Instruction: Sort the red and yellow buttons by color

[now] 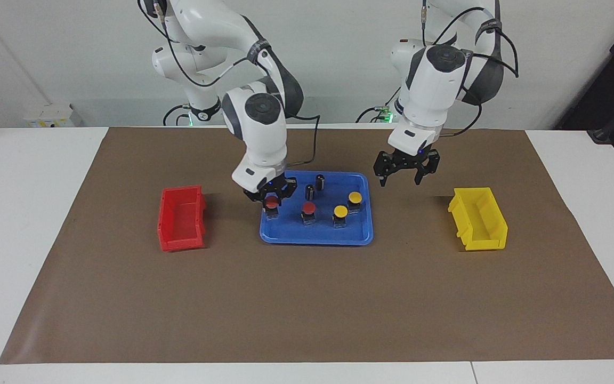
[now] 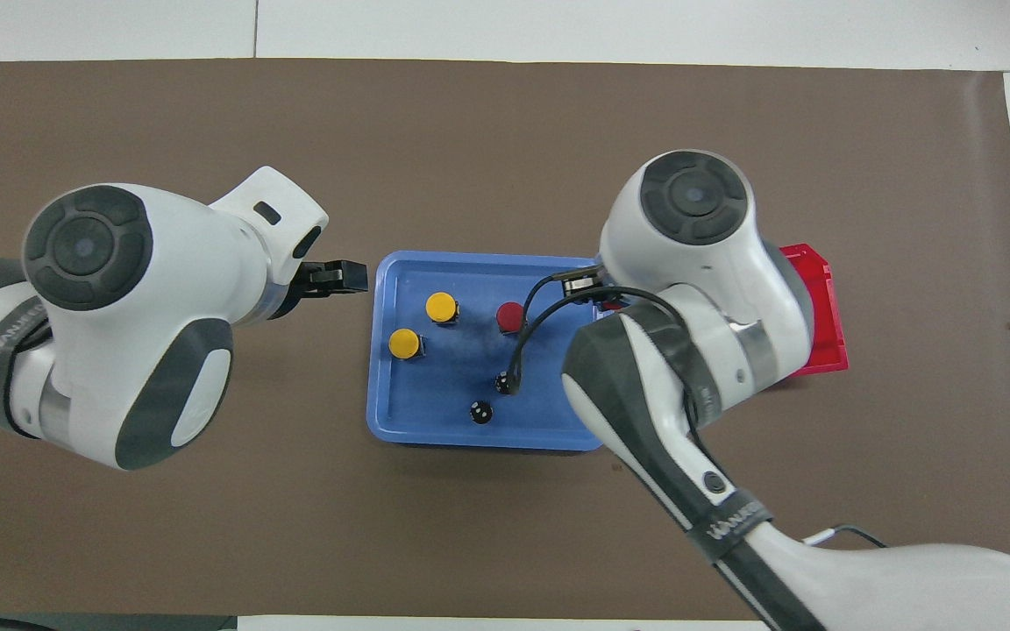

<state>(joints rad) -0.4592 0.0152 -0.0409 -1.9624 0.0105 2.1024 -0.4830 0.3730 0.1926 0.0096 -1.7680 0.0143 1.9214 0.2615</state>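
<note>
A blue tray (image 1: 317, 239) holds three buttons. My right gripper (image 1: 271, 201) is raised above the tray at the end toward the right arm. Its fingers are closed against a red button (image 1: 271, 202). In the overhead view the right arm hides this button. A second red button (image 1: 308, 208) (image 2: 510, 315) and two yellow buttons (image 1: 340, 212) (image 1: 355, 198) (image 2: 404, 343) (image 2: 441, 307) stand in the tray. My left gripper (image 1: 406, 172) (image 2: 338, 276) hangs open and empty above the mat beside the tray (image 2: 382, 350).
A red bin (image 1: 181, 218) (image 2: 821, 333) stands on the mat toward the right arm's end. A yellow bin (image 1: 478, 218) stands toward the left arm's end, hidden by the left arm in the overhead view. Two black cylinders (image 1: 320, 181) (image 1: 309, 191) stand in the tray nearer the robots.
</note>
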